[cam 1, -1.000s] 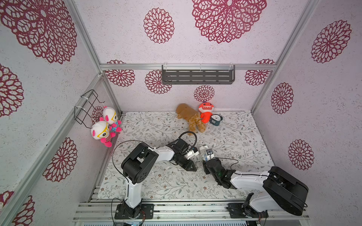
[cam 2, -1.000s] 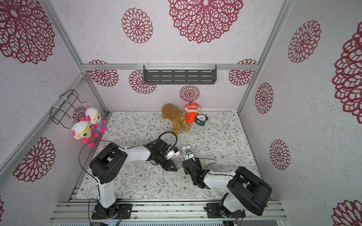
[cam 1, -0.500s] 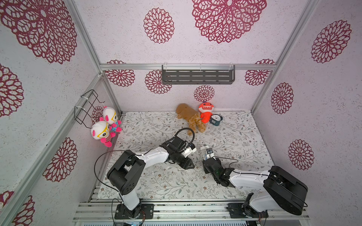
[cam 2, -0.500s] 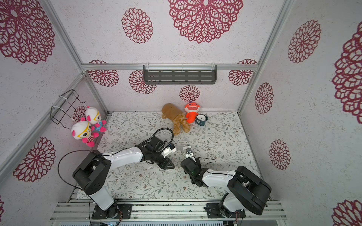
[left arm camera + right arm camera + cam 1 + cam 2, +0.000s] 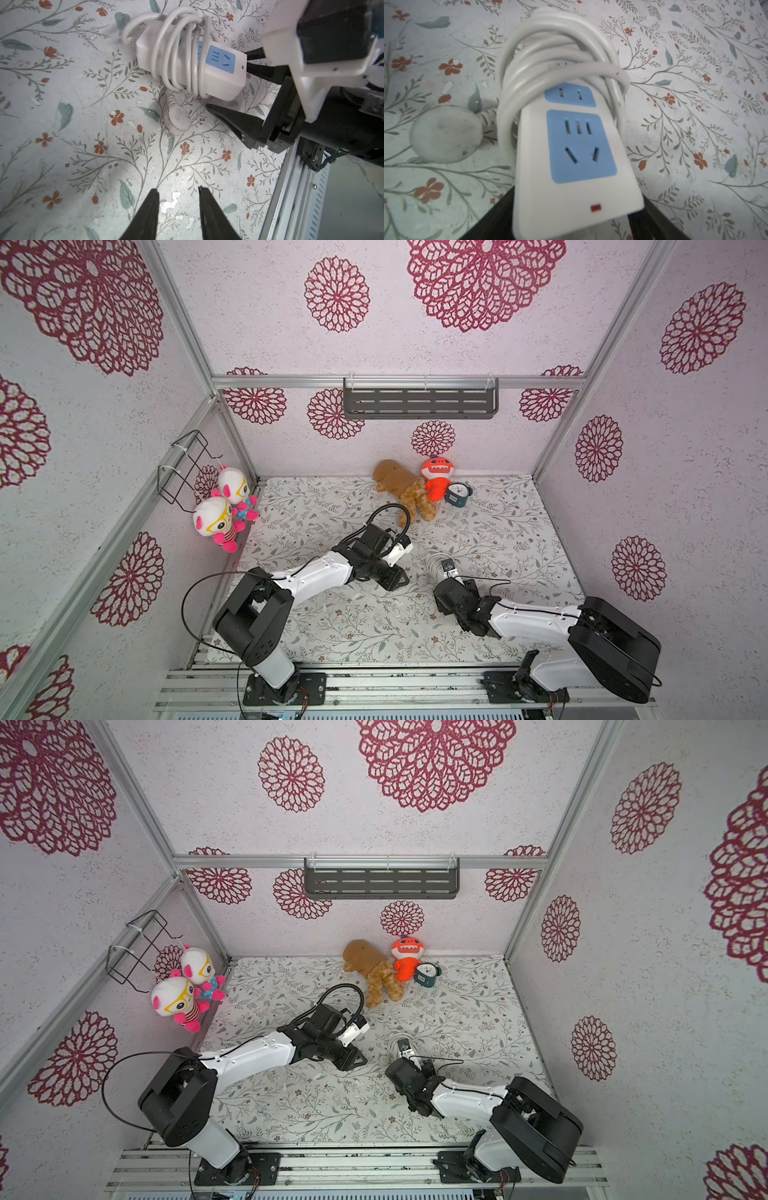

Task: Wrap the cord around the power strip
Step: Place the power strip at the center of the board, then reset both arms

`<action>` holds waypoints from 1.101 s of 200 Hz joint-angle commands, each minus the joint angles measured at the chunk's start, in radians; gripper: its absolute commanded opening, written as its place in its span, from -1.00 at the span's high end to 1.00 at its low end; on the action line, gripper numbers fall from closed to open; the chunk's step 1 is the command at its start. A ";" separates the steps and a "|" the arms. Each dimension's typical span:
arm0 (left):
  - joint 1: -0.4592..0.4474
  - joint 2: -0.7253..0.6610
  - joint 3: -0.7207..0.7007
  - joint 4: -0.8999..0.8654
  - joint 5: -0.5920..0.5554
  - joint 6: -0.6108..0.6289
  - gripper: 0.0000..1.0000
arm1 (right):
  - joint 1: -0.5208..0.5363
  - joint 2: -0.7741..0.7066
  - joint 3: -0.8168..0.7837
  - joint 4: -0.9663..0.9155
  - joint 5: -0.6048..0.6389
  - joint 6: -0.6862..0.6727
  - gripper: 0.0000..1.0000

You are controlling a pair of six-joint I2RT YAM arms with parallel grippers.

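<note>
You're working over a floral mat boxed in by flower-patterned walls. The power strip is lying there, with the cord coiled around it and the plug beside it. Your left gripper is hovering part-open and empty. Your right gripper is gaping around the strip's end, possibly touching it.

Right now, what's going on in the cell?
The cord is already coiled around the power strip, which lies on the floral table. The plug rests loose beside it. The right gripper sits at the strip's socket end, jaws open around it, with a visible gap on one side, so it is not clamped on. The left gripper hovers nearby, open and empty. The wrapping looks essentially done.
</note>
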 commanded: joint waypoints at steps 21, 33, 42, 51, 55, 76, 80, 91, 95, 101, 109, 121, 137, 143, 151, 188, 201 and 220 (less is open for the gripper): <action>0.005 -0.019 0.017 0.041 -0.039 -0.010 0.26 | -0.003 -0.055 0.018 -0.047 0.016 -0.002 -0.67; 0.005 -0.022 0.018 0.043 -0.050 -0.011 0.26 | -0.004 -0.065 0.023 -0.058 0.016 -0.005 -0.69; 0.005 -0.025 0.020 0.047 -0.056 -0.011 0.26 | -0.003 -0.077 0.025 -0.066 0.014 -0.010 -0.71; 0.003 -0.031 0.019 0.054 -0.069 -0.013 0.26 | -0.003 -0.090 0.026 -0.074 0.012 -0.015 -0.71; 0.005 -0.034 0.018 0.058 -0.073 -0.014 0.26 | -0.003 -0.097 0.025 -0.073 0.007 -0.023 -0.71; 0.008 -0.053 0.016 0.076 -0.112 -0.014 0.26 | -0.001 -0.136 0.015 -0.086 -0.006 -0.031 -0.73; 0.008 -0.056 0.015 0.077 -0.121 -0.013 0.26 | -0.003 -0.145 0.012 -0.091 -0.011 -0.032 -0.73; 0.011 -0.072 0.013 0.087 -0.149 -0.013 0.26 | -0.003 -0.175 0.009 -0.117 -0.018 -0.022 -0.81; 0.013 -0.078 0.010 0.091 -0.159 -0.011 0.26 | -0.002 -0.189 0.007 -0.126 -0.025 -0.020 -0.83; 0.017 -0.092 0.005 0.101 -0.174 -0.011 0.26 | 0.000 -0.209 0.005 -0.142 -0.030 -0.016 -0.85; 0.024 -0.115 -0.003 0.114 -0.200 -0.011 0.26 | 0.002 -0.244 0.002 -0.164 -0.036 -0.003 -0.90; 0.042 -0.154 -0.022 0.138 -0.239 -0.013 0.26 | 0.005 -0.310 0.003 -0.201 -0.054 0.003 -0.97; 0.078 -0.222 -0.056 0.175 -0.295 -0.023 0.26 | 0.013 -0.405 0.024 -0.271 -0.047 0.012 -0.97; 0.098 -0.251 -0.076 0.191 -0.315 -0.030 0.26 | 0.013 -0.436 0.041 -0.300 -0.039 0.008 -0.97; 0.124 -0.295 -0.102 0.211 -0.348 -0.038 0.23 | 0.014 -0.468 0.065 -0.338 -0.023 -0.001 -0.97; 0.292 -0.502 -0.228 0.282 -0.476 -0.037 -0.05 | -0.101 -0.529 0.165 -0.333 -0.001 -0.127 -0.98; 0.377 -0.552 -0.255 0.281 -0.512 -0.036 -0.13 | -0.217 -0.538 0.171 -0.294 -0.029 -0.159 -0.98; 0.510 -0.608 -0.313 0.318 -0.569 -0.029 -0.27 | -0.377 -0.576 0.155 -0.202 -0.033 -0.219 -0.98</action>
